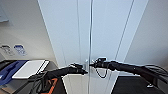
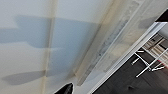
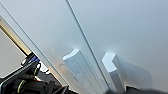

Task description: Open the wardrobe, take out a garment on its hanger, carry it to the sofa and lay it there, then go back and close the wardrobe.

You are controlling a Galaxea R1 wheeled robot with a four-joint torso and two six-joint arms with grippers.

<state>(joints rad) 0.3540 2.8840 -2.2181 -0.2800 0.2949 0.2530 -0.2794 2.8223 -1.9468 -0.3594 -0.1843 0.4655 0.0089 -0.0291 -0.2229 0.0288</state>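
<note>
Item: wardrobe (image 1: 100, 32), tall, white, two full-height doors shut, centre seam running down the head view. Landmark: that seam. Left hand (image 1: 83, 68) sits just left of the seam at handle height; right hand (image 1: 93, 64) just right of it, both arms reaching in level. Two small vertical handles (image 3: 78, 67), white, stand either side of the seam, close together; the right wrist view shows them plainly, raised from the door faces, while the head view gives them as a faint pale mark between the hands. Whether either hand is wide, narrow or closed on a handle cannot be told. Step in hand, by judgement: opening the wardrobe, at the point of reaching the handles; doors not yet parted. Next move calls for a sure grip on each handle and an outward pull away from the seam. Left wrist view adds a door face with arm shadows and dark floor (image 2: 130, 80) beyond the wardrobe's edge. Garment and hanger presumably behind the doors.
</note>
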